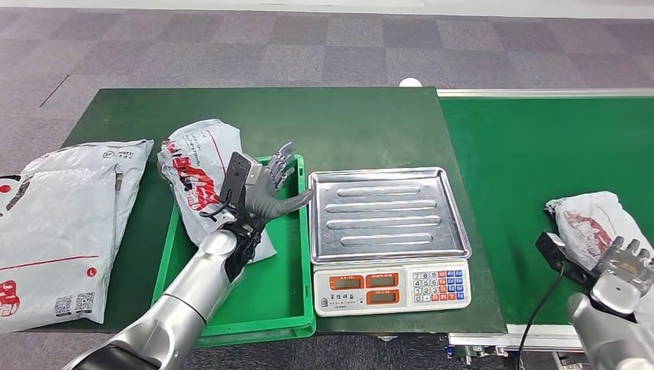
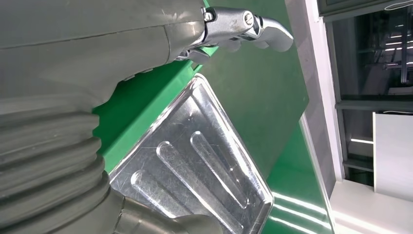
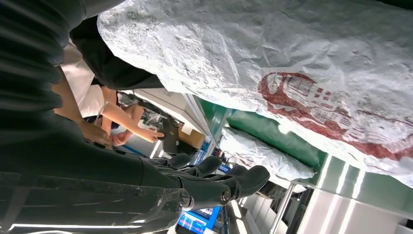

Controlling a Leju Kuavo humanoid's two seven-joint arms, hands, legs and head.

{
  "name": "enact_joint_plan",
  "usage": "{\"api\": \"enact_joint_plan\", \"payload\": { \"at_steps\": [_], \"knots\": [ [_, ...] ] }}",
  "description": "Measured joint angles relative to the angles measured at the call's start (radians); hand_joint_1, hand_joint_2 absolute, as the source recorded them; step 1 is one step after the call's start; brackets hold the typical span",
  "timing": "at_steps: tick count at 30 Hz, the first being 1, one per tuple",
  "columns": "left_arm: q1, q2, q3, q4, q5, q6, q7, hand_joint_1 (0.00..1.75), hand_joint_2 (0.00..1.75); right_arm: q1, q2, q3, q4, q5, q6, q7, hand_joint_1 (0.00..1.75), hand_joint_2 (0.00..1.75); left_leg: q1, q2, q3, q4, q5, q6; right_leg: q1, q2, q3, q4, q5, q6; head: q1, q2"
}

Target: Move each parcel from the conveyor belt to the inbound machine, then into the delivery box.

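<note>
Even bright overhead light in the head view, soft shadows on the green table (image 1: 347, 123), glare streaks on the steel scale tray (image 2: 195, 165), near hand cover blurred, right wrist view dim and backlit

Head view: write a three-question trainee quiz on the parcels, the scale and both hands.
1. True or false: the scale's steel pan has a parcel on it.
2. Where does the parcel by the left hand lie? A) green tray B) conveyor belt C) floor
3. Fill in: the right hand is at a parcel lying on the ____.

Key: 1 false, the pan is bare. 2 A, the tray parcel leans over the tray's far left rim. 3 conveyor belt.
</note>
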Motion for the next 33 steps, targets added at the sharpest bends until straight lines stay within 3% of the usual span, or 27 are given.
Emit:
{"api": "enact_joint_plan", "payload": {
  "at_steps": [33],
  "knots": [
    [0.030, 0.015, 0.045, -0.053, 0.015, -0.016, 0.014, 0.00, 1.75, 0.004, 0.000, -0.012, 0.007, -0.003, 0.031, -0.018, 0.00, 1.75, 0.000, 0.000, 0.000, 0.000, 0.000, 0.000, 0.000, 0.000, 0.000, 0.000, 0.000, 0.000, 0.000, 0.000]
  ]
}}
